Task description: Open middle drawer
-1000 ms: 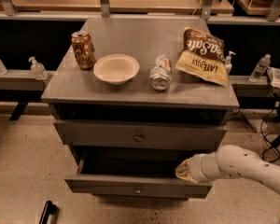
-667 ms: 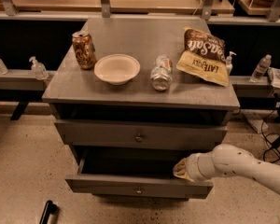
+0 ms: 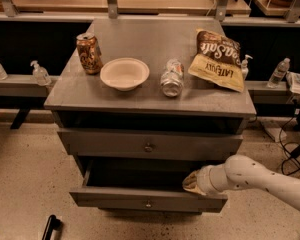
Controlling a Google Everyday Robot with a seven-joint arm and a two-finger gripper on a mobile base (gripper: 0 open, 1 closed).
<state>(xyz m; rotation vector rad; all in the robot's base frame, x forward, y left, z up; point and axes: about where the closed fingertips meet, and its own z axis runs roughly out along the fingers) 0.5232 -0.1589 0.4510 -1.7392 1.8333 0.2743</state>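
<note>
Middle drawer [image 3: 105,199]: grey metal, second of three in the desk [image 3: 140,101], standing pulled out towards the camera, interior dark. Its long axis runs left to right, with the low flat front facing the viewer and a small round knob [image 3: 148,203] at its centre. End effector [image 3: 191,183]: at the drawer's right end, over the top edge of the front; whether it is spread or closed cannot be told. Arm [image 3: 260,176]: white, entering from the lower right and reaching left, roughly level. Top drawer [image 3: 200,145]: closed. On the desk top: brown can [image 3: 89,53], white bowl [image 3: 124,73], silver can [image 3: 172,78] on its side, chip bag [image 3: 217,59].
</note>
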